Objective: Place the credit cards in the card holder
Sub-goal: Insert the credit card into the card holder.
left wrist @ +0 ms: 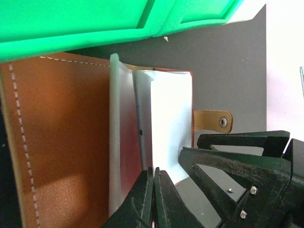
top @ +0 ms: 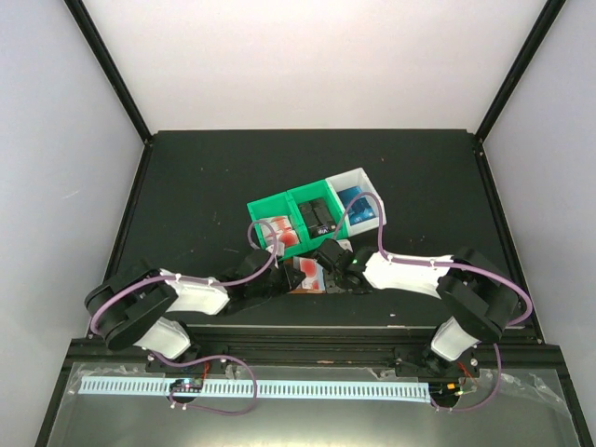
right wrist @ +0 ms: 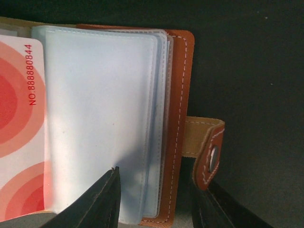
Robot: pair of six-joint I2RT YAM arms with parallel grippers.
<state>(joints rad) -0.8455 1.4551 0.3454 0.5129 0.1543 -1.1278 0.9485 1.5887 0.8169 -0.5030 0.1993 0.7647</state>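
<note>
At mid-table, a green bin [top: 268, 204] of two compartments stood against a white bin [top: 358, 174]. Red-and-white cards [top: 279, 233] lay in the green bin's left compartment, black cards [top: 317, 216] in its right one, and blue cards [top: 356, 207] in the white bin.

Just in front of the bins the holder [top: 304, 277] lay open, leather covers down and clear pockets up. One red-and-white card [right wrist: 19, 118] was between its left cover and the stack of clear pockets.

The left claw [left wrist: 153, 192] had its fingers pressed together at the foot of a raised clear leaf; whether the leaf was caught between them could not be told. The right claw [right wrist: 159, 199] had its fingers apart, one over the pocket stack, the other past the right cover's edge, under the snap tab [right wrist: 209, 147].

The holder's far edge sat close to the green bin's front wall, and the two claws crowded it from either side. Bare room lay left, right and behind the bins. The table [top: 205, 186] was dark and matte, with pale walls and black corner posts around it.
</note>
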